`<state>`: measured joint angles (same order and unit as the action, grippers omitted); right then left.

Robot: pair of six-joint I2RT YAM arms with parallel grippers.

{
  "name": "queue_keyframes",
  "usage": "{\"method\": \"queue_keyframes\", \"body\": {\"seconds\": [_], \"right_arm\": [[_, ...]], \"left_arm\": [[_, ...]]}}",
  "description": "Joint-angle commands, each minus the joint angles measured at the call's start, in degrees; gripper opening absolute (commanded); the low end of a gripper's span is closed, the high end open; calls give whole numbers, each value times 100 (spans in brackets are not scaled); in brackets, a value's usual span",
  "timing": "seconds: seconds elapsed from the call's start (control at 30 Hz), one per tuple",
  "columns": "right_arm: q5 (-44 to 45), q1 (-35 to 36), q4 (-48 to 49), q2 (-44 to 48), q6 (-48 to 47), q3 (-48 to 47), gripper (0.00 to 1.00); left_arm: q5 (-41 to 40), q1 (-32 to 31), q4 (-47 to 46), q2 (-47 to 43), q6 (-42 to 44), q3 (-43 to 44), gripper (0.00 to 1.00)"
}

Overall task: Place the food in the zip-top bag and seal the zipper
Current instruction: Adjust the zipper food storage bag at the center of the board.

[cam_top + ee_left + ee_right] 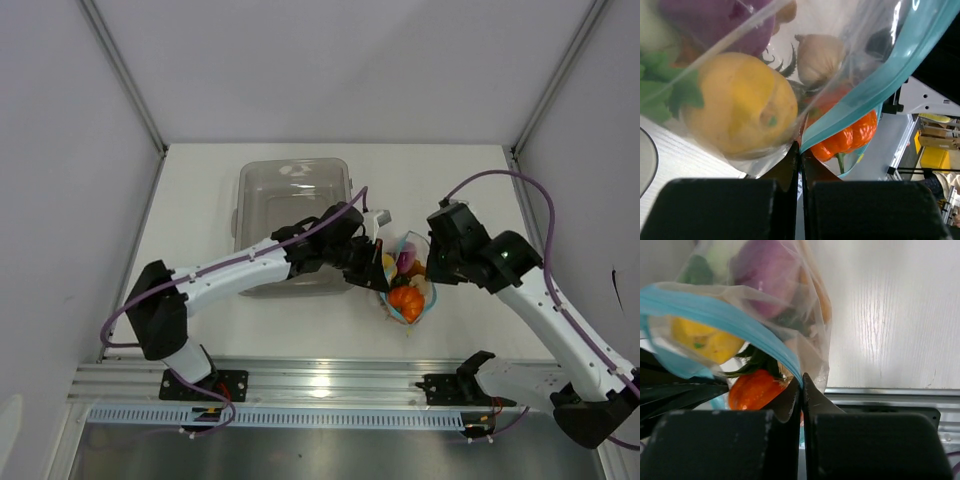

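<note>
Food fills the bag (405, 285), which hangs just right of the tray (243, 200), between the two arms. Both pairs of fingers are clenched on the bag's mouth. The left fingers (788, 169) nip the left side of the blue zipper (875, 85), and the right fingers (816, 402) pinch the opposite side of that strip. Gripping both sides probably serves to pull the mouth open. The lemon (740, 110) and pumpkin (852, 137) sit just beyond the left fingertips, with the onion (767, 275) deeper in. In the right wrist view the strip bows apart, so the seal looks not yet made.
</note>
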<state>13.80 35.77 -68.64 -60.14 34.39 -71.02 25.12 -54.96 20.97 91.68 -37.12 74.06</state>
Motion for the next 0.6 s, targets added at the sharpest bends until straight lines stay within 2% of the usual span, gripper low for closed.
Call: {"method": "queue_keyframes", "body": {"seconds": [0.0,0.1,0.23,0.37,0.57], "right_arm": [[114,-9,132,47,-222,-1101,0],[44,-8,-193,-138,-345,-2121,0],[-386,-9,-325,-104,-267,-2591,0],[-423,-9,-45,63,-231,-1987,0],[-431,-26,579,-6,-310,-573,0]], "left_arm": [[28,38,-95,-247,73,608,1],[27,38,205,-518,135,1162,0],[89,-6,101,-1036,-23,1138,1],[-16,-24,-277,-1249,-260,479,1],[151,11,-954,-810,-673,-515,1]]}}
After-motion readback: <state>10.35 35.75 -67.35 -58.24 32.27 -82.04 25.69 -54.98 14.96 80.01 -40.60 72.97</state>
